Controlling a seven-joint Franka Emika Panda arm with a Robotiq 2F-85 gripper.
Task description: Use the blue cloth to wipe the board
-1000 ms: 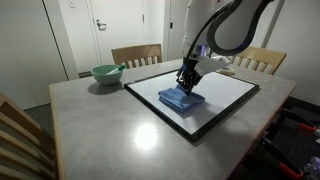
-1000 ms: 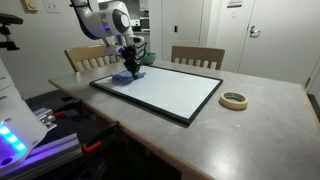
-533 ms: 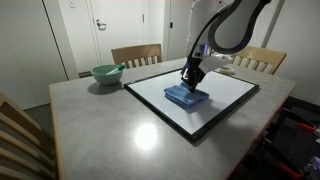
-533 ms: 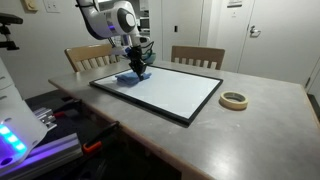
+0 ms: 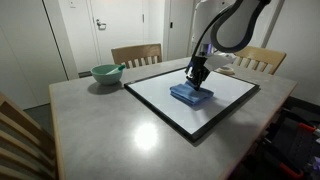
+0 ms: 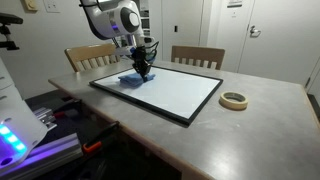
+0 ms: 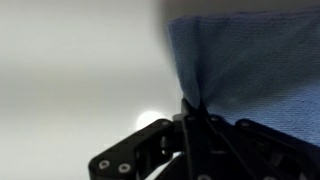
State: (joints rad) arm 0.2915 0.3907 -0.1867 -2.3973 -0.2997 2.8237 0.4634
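The gripper (image 5: 198, 77) and the blue cloth (image 5: 191, 95) have slid a little farther across the board (image 5: 232, 92) over the past second; the jaws pinch a bunched edge of the cloth; the cloth lies on the glossy white surface; a green bowl (image 5: 106, 73) stands on the grey worktop (image 5: 100, 125), near the board's frame.

Cloth (image 5: 191, 94) on board (image 5: 155, 88), bowl (image 5: 106, 73) beside it.

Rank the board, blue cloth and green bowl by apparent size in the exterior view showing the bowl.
1. board, clearly largest.
2-3. blue cloth and green bowl look about alike here, so I won't rank them against each other.
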